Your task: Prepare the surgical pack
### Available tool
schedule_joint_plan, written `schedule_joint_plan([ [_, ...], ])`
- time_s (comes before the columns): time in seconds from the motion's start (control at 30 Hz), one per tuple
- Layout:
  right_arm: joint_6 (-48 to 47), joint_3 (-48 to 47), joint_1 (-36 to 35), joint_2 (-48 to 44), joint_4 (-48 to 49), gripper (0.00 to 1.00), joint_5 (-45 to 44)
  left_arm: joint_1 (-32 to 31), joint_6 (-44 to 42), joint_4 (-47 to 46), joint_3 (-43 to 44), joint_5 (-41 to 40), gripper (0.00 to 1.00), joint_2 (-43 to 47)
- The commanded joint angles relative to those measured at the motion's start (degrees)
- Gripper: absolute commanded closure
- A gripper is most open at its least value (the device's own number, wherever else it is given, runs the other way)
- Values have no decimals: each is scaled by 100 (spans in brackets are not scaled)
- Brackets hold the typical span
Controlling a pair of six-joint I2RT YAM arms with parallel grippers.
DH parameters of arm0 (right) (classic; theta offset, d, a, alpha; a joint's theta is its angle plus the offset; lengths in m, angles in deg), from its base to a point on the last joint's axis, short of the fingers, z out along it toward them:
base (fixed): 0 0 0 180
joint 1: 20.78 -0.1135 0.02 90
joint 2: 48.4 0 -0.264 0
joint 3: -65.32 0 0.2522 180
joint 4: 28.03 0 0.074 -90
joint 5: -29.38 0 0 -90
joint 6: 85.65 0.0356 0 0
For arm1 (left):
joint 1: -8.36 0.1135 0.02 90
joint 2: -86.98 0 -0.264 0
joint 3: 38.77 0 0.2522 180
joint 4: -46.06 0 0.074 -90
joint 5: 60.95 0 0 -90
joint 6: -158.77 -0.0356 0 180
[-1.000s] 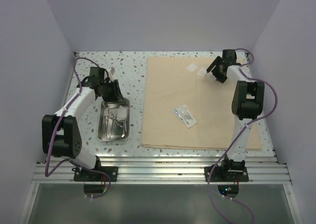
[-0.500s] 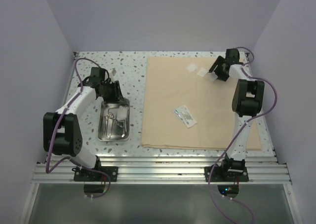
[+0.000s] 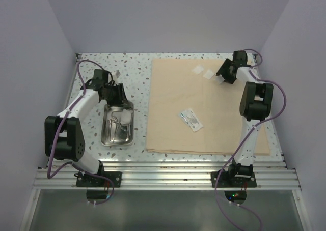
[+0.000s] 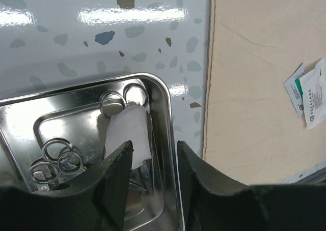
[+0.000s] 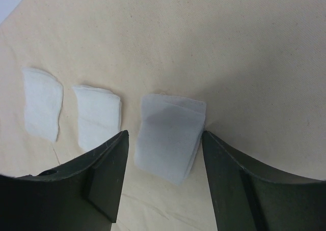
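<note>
While the right gripper (image 5: 163, 139) hangs low over the far right part of the beige cloth (image 3: 173, 132), its jaws stand wide apart astride the nearest gauze square (image 5: 170, 124), with nothing held. Two more gauze squares (image 5: 97, 116) lie in a row just beside it, flat on the cloth. The wrist view does not settle whether the fingertips touch the fabric; probably not quite.

Left gripper (image 4: 154, 147): over the far end of the steel tray (image 4: 168, 114), jaws partly open, empty. A tray gauze (image 4: 128, 133) lies inside, partly over the ring handles (image 4: 57, 159) of the scissors and forceps. The clear packet (image 3: 191, 119) lies near the middle of the cloth, well apart from both grippers.

Step in hand, as judged: collecting gauze, with the right arm lined up on the nearest square.

Next move calls for going straight down until the tips bear on the cloth, then closing on the gauze alone. Risks: pinching the cloth underneath, or lifting only the top layer of the folded square.
</note>
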Motion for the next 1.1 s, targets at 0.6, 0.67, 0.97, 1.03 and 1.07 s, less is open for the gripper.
schedule_joint_plan([
  [0.6, 379, -1, 22, 91, -104, 65, -23, -21, -141, -30, -16, 111, 55, 59],
  [0.67, 414, -37, 39, 82, -122, 72, -85, -21, -150, -21, -16, 111, 55, 41],
  [0.97, 406, 24, 57, -172, -175, 95, -234, -21, -186, -39, -7, 163, 54, -11],
  [1.03, 406, 68, 57, -312, -140, 100, -217, -21, -194, -48, -7, 172, 54, -29],
  [1.07, 406, 138, 57, -383, -87, 100, -217, -21, -203, -48, 11, 198, 55, -38],
])
